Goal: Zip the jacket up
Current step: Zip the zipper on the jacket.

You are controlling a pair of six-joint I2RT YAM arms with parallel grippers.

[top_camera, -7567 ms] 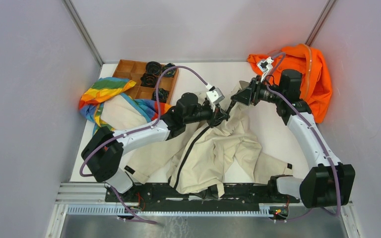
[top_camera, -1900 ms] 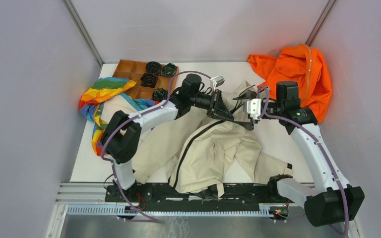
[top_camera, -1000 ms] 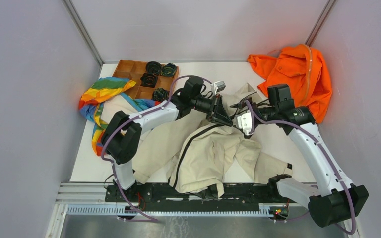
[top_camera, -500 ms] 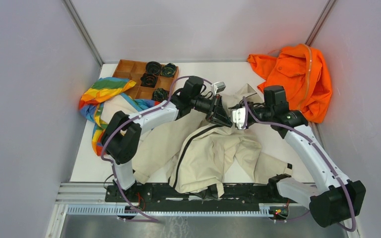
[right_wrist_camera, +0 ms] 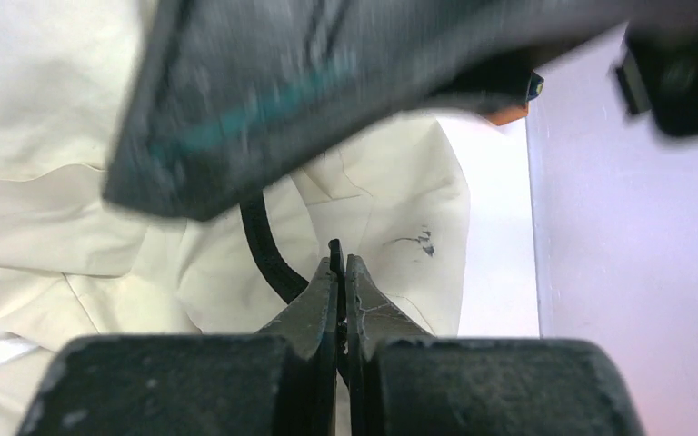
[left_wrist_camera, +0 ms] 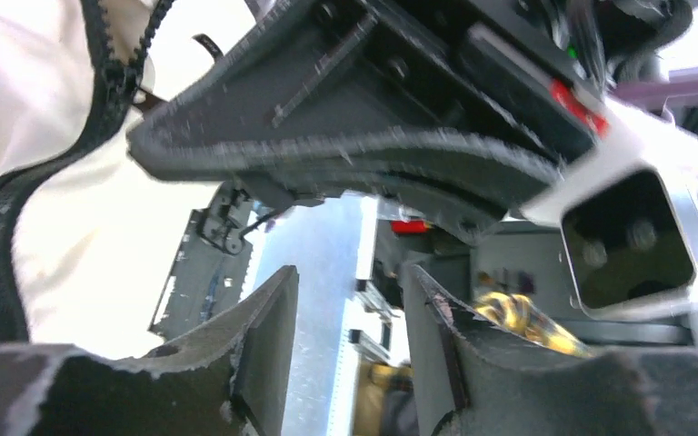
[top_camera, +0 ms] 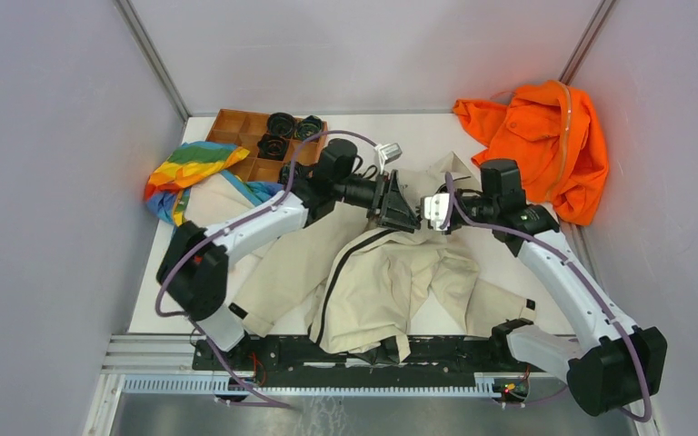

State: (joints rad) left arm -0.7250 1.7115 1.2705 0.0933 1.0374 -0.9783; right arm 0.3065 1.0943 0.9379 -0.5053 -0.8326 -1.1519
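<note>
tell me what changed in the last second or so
The left gripper opened and pulled back leftward; the right gripper shifted left, away from the bases, and shut by the zipper of the jacket. The jacket, orange garment and wooden tray stayed put.

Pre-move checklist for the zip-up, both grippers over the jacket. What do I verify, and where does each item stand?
1. The right gripper is shut: ok, fingers pressed together.
2. It has the pull pinched: cannot tell; the tips meet right beside the black zipper tape.
3. The left gripper is open and empty: ok.
4. Clearance between the two grippers: cannot tell; they sit nose to nose.
5. The jacket is zipped: not ok, its front lies open.
6. The orange garment and rainbow cloth lie away from the zipper: ok.
</note>
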